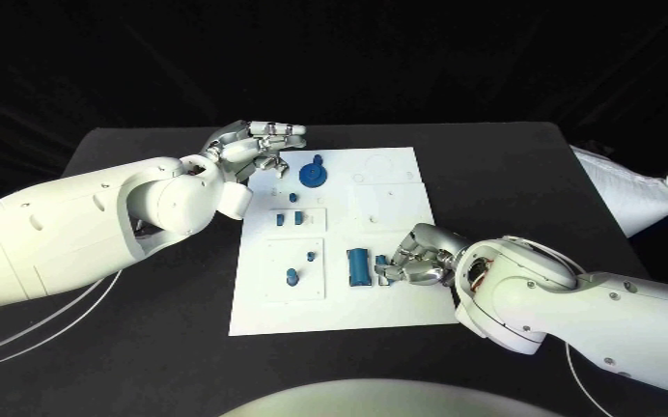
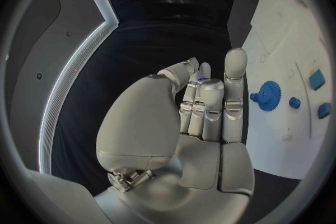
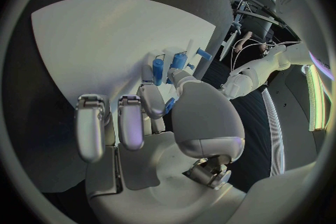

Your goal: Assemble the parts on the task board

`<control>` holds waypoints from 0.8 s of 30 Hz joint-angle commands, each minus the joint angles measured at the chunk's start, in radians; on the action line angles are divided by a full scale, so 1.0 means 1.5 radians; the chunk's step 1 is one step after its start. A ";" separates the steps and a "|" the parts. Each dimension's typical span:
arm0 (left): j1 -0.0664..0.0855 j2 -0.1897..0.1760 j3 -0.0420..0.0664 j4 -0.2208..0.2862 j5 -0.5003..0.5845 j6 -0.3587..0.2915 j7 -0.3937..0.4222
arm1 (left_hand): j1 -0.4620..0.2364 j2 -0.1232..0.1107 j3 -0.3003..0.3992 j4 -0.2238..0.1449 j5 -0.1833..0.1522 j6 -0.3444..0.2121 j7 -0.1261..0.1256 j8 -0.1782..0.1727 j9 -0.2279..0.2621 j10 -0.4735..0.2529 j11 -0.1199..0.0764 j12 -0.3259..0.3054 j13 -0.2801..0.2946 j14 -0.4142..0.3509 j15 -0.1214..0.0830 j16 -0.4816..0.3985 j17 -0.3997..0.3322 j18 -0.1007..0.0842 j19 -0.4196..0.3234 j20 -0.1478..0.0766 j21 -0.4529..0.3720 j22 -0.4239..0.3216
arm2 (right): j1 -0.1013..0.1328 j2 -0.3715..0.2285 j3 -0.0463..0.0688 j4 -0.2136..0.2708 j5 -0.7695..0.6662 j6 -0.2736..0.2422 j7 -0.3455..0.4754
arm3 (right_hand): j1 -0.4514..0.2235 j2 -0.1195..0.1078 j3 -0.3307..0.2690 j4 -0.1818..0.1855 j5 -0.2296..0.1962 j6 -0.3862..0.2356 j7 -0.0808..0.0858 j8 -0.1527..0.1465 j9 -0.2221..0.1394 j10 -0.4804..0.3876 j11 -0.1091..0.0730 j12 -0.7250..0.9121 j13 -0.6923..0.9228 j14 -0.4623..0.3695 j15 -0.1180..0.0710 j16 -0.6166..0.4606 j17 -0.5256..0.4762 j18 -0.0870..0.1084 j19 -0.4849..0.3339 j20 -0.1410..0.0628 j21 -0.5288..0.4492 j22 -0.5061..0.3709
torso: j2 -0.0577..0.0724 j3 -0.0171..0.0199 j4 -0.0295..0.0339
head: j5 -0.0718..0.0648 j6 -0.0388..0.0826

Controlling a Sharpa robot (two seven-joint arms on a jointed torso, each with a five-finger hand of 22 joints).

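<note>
Now the left hand (image 1: 259, 150) hovers at about ten o'clock of the task board (image 1: 391, 293), over the black bench (image 1: 153, 340) just off the board's far left corner. Its fingers (image 2: 234, 75) lie close together and nearly straight, with the thumb folded across them; whether a small part sits between them I cannot tell. Just beside it, towards twelve o'clock on the board, lies a blue gear (image 1: 316, 174). Near the board's left edge two small blue blocks (image 1: 290, 217) sit in a recess, and at about seven o'clock a blue peg (image 1: 292, 276) stands in another recess. A long blue bar (image 1: 359, 266) lies at five o'clock. The right hand (image 1: 421, 258) hovers at the board's right edge, at about four o'clock, its fingers (image 3: 150, 98) pinched on a small blue part (image 1: 381, 264) just beside the bar.
</note>
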 commanded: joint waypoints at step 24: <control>0.000 0.001 0.000 -0.002 -0.002 0.016 -0.001 | -0.004 0.007 -0.004 0.000 0.000 -0.007 0.000 0.003 0.000 -0.004 0.000 0.004 0.001 -0.004 0.001 0.002 -0.001 0.008 -0.005 0.001 -0.003 -0.001 | -0.001 -0.022 -0.001 0.017 -0.018 0.013 0.011 | 0.036 0.012 -0.053 0.009 -0.052 0.008 -0.003 -0.004 0.005 0.006 -0.003 0.008 0.007 0.047 -0.007 0.003 0.058 -0.006 0.007 -0.006 0.003 0.091 | 0.000 -0.0001 0.0004 | 0.000 0.000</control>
